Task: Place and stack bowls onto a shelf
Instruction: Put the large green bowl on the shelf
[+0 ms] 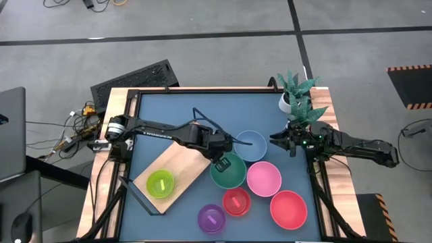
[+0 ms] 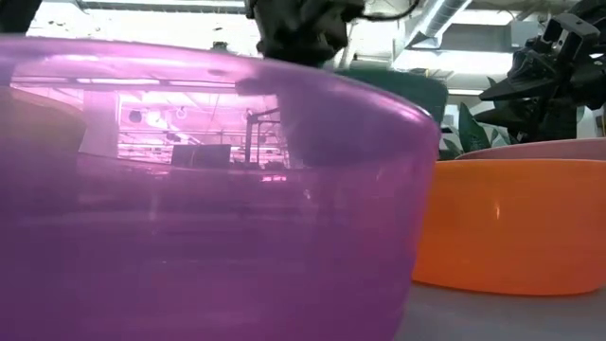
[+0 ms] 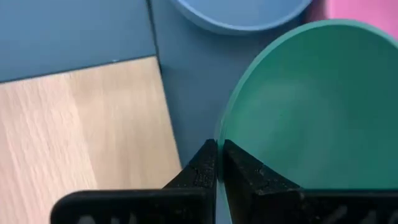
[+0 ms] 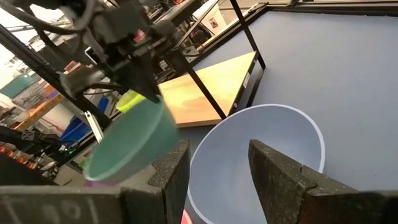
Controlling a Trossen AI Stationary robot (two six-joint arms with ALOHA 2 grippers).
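Purple bowl [image 2: 204, 189] fills the low view; the shelf [image 1: 177, 167] awaits the dark green bowl [image 1: 228, 173].
Left gripper [image 3: 216, 160] pinches that bowl's shelf-side rim, the shelf just beside it; right gripper [image 4: 217, 163] gapes toward the blue bowl [image 4: 261, 155].

The blue bench [image 1: 169, 111] carries a wooden shelf [image 1: 185, 162] lying askew beside the left hand [image 1: 221, 163] — a lime bowl [image 1: 160, 183] sits on its end farthest from that hand. On the bench itself lie bowls: blue [image 1: 250, 145], pink [image 1: 263, 179], large red [image 1: 289, 209], small red [image 1: 236, 202], purple [image 1: 211, 219] — and a potted plant [image 1: 297, 98] beyond the right hand [image 1: 287, 142].
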